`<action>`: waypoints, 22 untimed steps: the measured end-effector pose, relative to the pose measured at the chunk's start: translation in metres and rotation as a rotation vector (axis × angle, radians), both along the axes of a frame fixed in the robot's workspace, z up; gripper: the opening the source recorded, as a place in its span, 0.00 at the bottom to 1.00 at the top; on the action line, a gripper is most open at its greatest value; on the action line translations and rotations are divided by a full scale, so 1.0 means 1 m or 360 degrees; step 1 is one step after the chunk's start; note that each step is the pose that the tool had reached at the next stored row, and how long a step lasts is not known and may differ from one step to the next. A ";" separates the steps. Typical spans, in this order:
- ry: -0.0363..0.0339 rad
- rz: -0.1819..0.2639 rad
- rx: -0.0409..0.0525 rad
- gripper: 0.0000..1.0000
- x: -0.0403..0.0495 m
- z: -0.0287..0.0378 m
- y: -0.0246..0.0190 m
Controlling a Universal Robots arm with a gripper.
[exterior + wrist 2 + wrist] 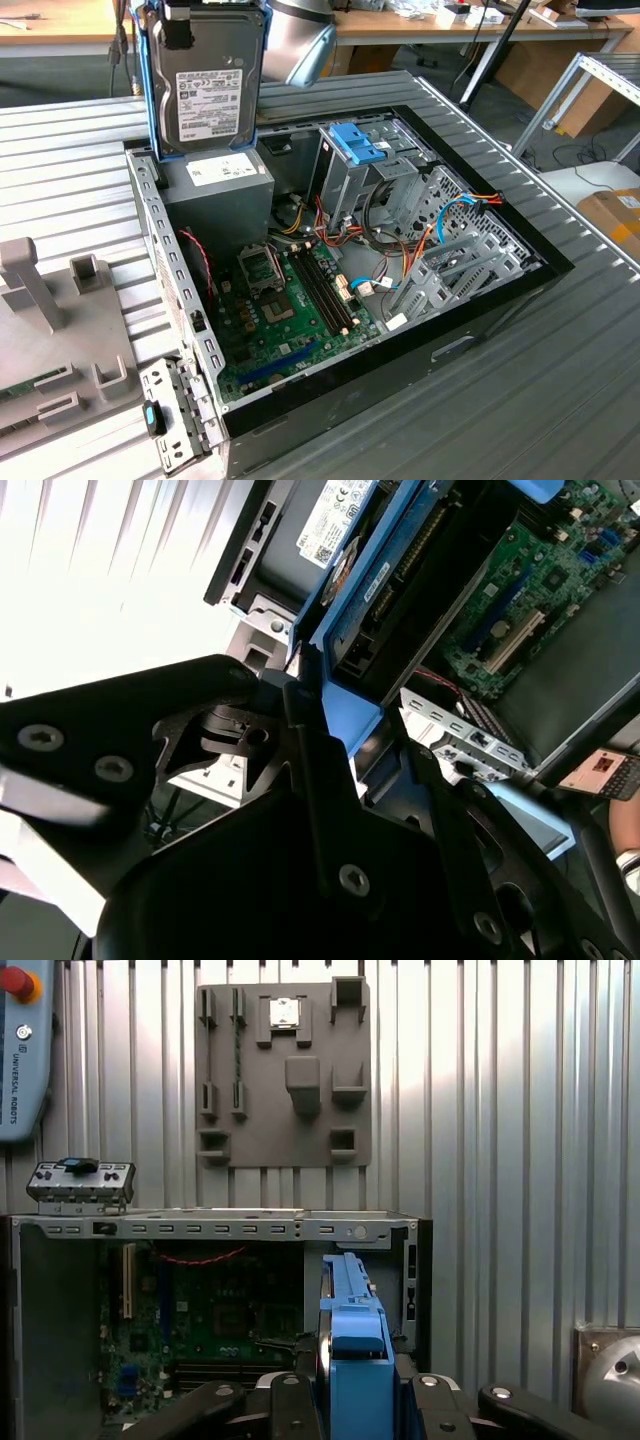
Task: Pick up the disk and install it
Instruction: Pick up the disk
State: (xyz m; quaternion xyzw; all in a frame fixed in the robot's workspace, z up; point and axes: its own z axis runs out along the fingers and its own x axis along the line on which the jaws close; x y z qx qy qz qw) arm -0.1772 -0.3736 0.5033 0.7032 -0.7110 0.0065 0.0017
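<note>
The disk (210, 90), a grey hard drive with a white label in a light blue carrier, hangs upright in the air at the exterior view's upper left. It is above the far corner of the open computer case (470, 345), just over the grey power supply (222, 190). My gripper (205, 12) is shut on its top edge. In the first wrist view the disk (352, 1350) shows edge-on between my black fingers (290, 1410), with the case interior beyond it. In the second wrist view the blue carrier (385, 590) runs away from the gripper (330, 720) toward the motherboard.
Inside the case are a green motherboard (285, 310), a tall metal drive cage with a blue latch (358, 145), and several cables by the bays (455, 250). A grey fixture plate (55, 330) lies at the exterior view's left on the ribbed metal table (560, 400). A pendant (22, 1050) rests to the left of it in the first wrist view.
</note>
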 end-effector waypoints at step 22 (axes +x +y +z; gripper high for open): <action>0.0000 -0.0007 0.0000 0.37 0.0520 -0.0031 -0.0516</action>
